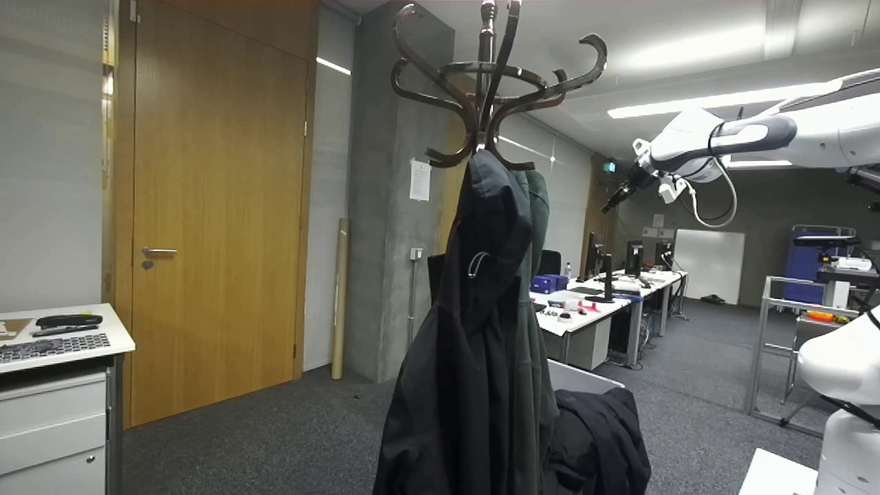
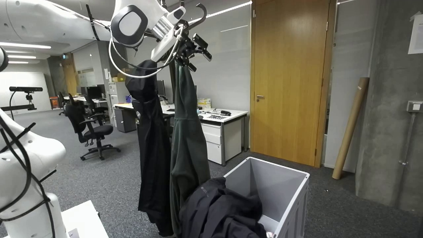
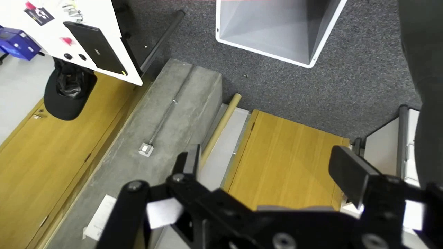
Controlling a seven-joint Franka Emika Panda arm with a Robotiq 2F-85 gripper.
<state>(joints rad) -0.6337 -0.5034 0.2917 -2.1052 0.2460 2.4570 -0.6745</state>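
So the end effector [image 3: 268, 162] has its fingers spread wide with just air in the gap, and in the wrist view you can look straight through at the wooden door [image 3: 287, 159]. Nearest thing to it is the dark green garment [image 2: 188, 132], hanging from the coat rack [image 1: 487, 48] and showing up along the right edge of the wrist view too. In an exterior view there's a visible gap between the fingertips [image 1: 610, 203] and the fabric, so I'd call it near, not touching. A black jacket [image 1: 447, 357] hangs right beside the green one on the same rack.

Lower down there's a grey bin [image 2: 281, 178] with a dark heap of clothing [image 2: 224, 211] bunched at one end. In an exterior view it covers much of the bin's left edge, while both far corners stay in sight.

Over by the door, a white surface [image 1: 118, 328] has some black case-looking item [image 1: 69, 320] close to its back edge, near the corner on the door side, can't tell exactly what it is. A cardboard tube [image 2: 350, 129] stands between the door and the concrete pillar [image 2: 390, 148]
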